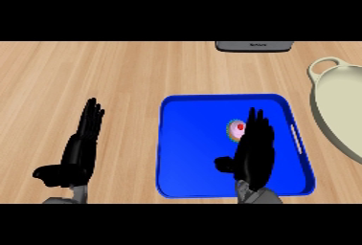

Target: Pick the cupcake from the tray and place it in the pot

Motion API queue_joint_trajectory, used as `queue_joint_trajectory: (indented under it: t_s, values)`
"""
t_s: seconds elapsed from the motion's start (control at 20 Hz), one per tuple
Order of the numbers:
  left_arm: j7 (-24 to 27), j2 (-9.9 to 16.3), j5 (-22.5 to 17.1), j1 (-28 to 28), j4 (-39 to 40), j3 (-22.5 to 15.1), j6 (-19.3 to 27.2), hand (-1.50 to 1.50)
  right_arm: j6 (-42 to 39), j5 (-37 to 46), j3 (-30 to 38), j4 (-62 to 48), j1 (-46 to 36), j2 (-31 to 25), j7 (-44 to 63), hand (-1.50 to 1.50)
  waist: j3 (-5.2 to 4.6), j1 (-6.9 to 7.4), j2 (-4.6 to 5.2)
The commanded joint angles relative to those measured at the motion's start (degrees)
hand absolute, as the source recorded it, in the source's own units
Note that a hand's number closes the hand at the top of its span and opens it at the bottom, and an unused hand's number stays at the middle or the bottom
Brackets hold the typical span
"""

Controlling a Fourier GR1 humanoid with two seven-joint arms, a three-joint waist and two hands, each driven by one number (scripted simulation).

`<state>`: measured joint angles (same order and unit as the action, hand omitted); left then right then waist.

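Observation:
A small cupcake (237, 128) with a red spot on top sits in the right half of the blue tray (191, 143). My right hand (253, 153) hovers over the tray just below and right of the cupcake, fingers straight and open, partly covering it. The cream pot (339, 103) lies at the right edge, cut off by the view. My left hand (76, 153) rests open over the bare wood, left of the tray, fingers pointing away from me.
A grey flat object (253, 46) lies at the counter's far edge, above the tray. Wooden counter (106, 72) stretches to the left and beyond the tray.

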<state>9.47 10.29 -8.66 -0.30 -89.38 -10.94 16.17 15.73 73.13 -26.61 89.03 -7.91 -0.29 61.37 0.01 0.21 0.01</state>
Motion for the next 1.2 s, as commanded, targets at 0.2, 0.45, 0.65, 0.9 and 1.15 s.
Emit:
queue_joint_trajectory:
  t_s: [0.2, 0.45, 0.65, 0.9, 1.15]
  values:
    - [-2.2, -0.76, 1.13, -0.34, -0.81, 1.52, -0.87, 0.0, 4.15, 6.32, 1.62, -4.81, -1.51, -0.36, -0.12, 1.5, -0.01, -0.13, -0.06]
    - [-2.14, -1.2, 2.59, 3.52, -4.52, 0.29, -1.25, 0.0, 7.47, 8.36, 6.61, -10.55, -6.34, 0.19, -4.1, 1.5, 0.0, 0.13, -0.02]
    - [-4.45, -2.3, 3.12, -2.45, -1.46, 2.82, -1.75, 0.0, 6.19, 10.57, 0.85, -9.01, -5.42, 0.28, 2.23, 1.5, -0.01, -0.07, -0.02]
    - [-1.85, -1.93, 2.52, -1.52, -2.57, 1.04, -2.42, 0.0, -1.6, -4.75, 29.14, -20.29, -18.87, -4.6, 2.52, 1.5, 0.26, 2.81, 2.76]
    - [-2.38, -1.85, 2.43, -2.87, -2.3, 0.02, -3.75, 0.0, -6.6, -7.74, 39.41, -30.03, -29.13, -13.62, 3.3, 1.5, 0.15, 5.0, 3.37]
